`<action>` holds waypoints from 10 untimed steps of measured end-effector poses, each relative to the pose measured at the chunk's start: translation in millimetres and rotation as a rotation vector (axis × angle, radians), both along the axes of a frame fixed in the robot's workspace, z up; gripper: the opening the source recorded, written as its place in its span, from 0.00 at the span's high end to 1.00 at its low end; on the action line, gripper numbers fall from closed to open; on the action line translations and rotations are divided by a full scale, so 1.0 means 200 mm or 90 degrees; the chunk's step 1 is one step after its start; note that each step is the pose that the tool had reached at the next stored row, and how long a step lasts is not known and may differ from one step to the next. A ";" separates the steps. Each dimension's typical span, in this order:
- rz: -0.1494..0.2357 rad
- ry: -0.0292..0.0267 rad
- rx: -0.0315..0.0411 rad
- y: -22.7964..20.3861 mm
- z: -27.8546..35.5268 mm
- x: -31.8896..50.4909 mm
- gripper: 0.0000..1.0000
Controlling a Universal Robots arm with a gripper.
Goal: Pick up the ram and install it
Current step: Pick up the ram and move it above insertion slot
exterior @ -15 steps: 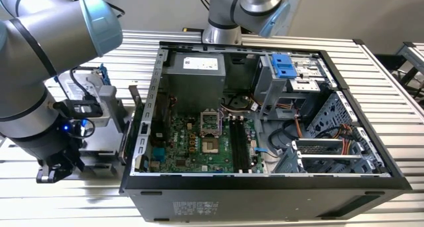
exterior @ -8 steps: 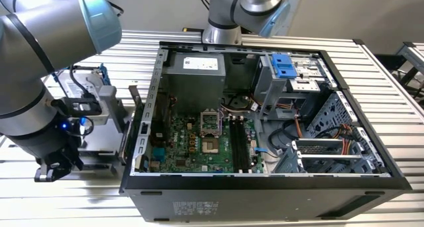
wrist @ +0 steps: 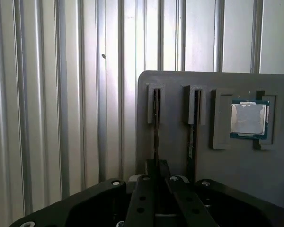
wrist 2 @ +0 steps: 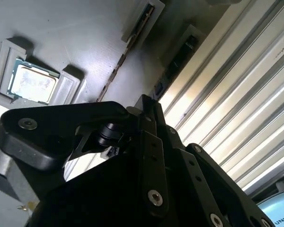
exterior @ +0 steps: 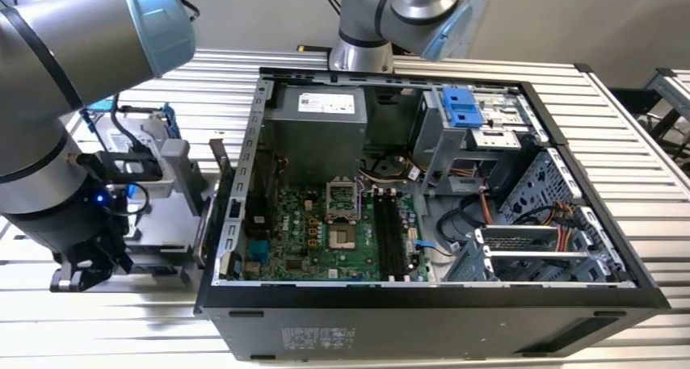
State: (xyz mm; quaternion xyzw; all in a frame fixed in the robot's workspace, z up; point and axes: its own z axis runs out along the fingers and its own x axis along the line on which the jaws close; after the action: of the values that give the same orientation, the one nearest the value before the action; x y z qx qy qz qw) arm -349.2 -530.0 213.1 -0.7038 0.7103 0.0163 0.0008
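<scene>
Closest in both wrist views, the gripper [wrist: 157, 165] pinches its fingers [wrist: 151, 173] narrowly onto the middle of the ram [wrist: 156, 123]. The ram stands on edge in a grey tray [wrist: 180, 80], in the slot farther from the processor chip [wrist: 248, 118]. The tray rests on the ribbed table [wrist: 61, 94], on the exterior view's left of the open computer case [exterior: 431, 324].

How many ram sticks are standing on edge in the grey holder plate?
2. In the first wrist view, both stand in the grey plate: one ram stick far from the processor, the other ram stick next to it.
</scene>
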 end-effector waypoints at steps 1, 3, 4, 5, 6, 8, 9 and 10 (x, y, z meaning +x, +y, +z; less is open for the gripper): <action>0.000 0.0000 0.0000 0.000 0.012 0.000 1.00; 0.000 0.0000 0.0000 0.000 0.032 0.000 1.00; 0.000 0.0000 0.0000 0.000 0.039 0.000 1.00; 0.000 0.0000 0.0000 0.000 0.043 0.000 1.00; 0.000 0.0000 0.0000 0.000 0.048 0.000 1.00; 0.000 0.0001 -0.0001 0.000 0.059 0.000 1.00; 0.000 0.0000 0.0000 0.000 0.065 0.000 1.00; 0.000 0.0000 0.0000 0.000 0.073 0.000 1.00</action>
State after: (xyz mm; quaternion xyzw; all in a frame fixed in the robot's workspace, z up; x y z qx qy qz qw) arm -349.2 -530.0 227.8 -0.7037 0.7103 0.0163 0.0008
